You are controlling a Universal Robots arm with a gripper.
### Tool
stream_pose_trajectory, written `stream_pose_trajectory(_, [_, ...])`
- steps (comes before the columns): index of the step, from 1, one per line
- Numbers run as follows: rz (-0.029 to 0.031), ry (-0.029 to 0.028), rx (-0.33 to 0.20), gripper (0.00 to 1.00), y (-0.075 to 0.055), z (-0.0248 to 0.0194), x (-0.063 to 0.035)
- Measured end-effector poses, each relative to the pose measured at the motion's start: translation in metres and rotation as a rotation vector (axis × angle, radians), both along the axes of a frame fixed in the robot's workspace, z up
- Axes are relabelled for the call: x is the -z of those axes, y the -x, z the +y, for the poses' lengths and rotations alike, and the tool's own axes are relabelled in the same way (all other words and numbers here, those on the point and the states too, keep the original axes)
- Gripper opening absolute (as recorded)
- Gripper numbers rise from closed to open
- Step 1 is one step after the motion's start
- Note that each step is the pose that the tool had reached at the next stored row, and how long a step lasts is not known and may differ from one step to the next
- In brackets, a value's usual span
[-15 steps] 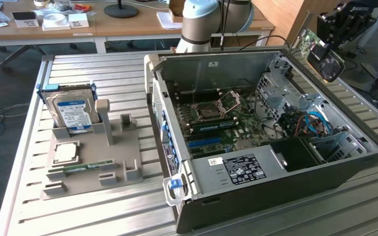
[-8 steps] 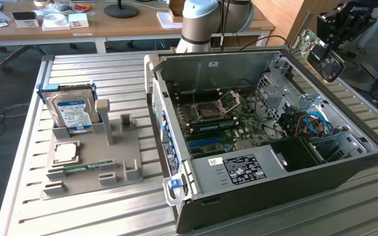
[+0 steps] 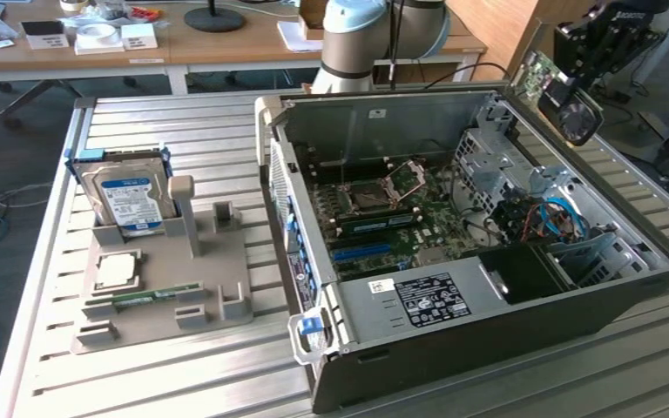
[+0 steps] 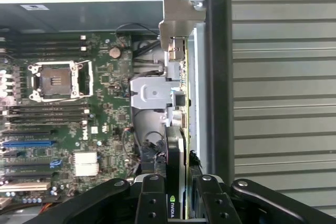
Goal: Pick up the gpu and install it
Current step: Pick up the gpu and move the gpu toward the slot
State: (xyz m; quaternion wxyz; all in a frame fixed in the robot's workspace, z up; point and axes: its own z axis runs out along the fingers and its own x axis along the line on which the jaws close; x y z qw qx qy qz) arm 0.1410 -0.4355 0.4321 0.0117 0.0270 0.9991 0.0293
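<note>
Over the upper rim of the open dark grey sheet-metal computer case (image 3: pixel 451 348), toward the exterior view's right, hangs the gpu (image 3: pixel 550 87): a thin, flat green circuit board with a glossy black face, a round fan and a bent silver metal end bracket. The black jointed gripper (image 3: pixel 591 57) grasps it, its fingers (image 4: pixel 152 203) partly closed against both flat faces, off to the side of the case's green motherboard (image 3: pixel 393 218).
</note>
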Motion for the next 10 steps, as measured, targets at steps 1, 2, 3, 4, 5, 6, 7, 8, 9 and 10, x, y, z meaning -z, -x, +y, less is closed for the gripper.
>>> stream_pose_trajectory(1, [0.0000, 0.0000, 0.000, 0.27, 0.004, 0.0000, 0.0000])
stream_pose_trajectory(2, [0.0000, -0.0001, 0.000, 0.27, 0.009, 0.0000, 0.0001])
stream_pose_trajectory(3, [0.0000, -0.0001, 0.000, 0.27, 0.014, 0.0000, 0.0001])
stream_pose_trajectory(4, [-0.0001, -0.0001, 0.000, 0.27, 0.018, 0.0000, 0.0001])
stream_pose_trajectory(5, [-0.0001, -0.0001, 0.000, 0.27, 0.023, 0.0000, 0.0000])
stream_pose_trajectory(6, [0.0000, 0.0000, 0.000, 0.27, 0.027, 0.0000, 0.0000])
stream_pose_trajectory(7, [0.0000, -0.0001, 0.000, 0.27, 0.032, 0.0000, 0.0001])
stream_pose_trajectory(8, [0.0000, -0.0001, 0.000, 0.27, 0.037, 0.0000, 0.0001])
stream_pose_trajectory(9, [-0.0001, 0.0000, 0.000, 0.27, 0.041, 0.0000, 0.0000])
stream_pose_trajectory(10, [-0.0001, 0.0000, 0.000, 0.27, 0.045, 0.0000, 0.0001])
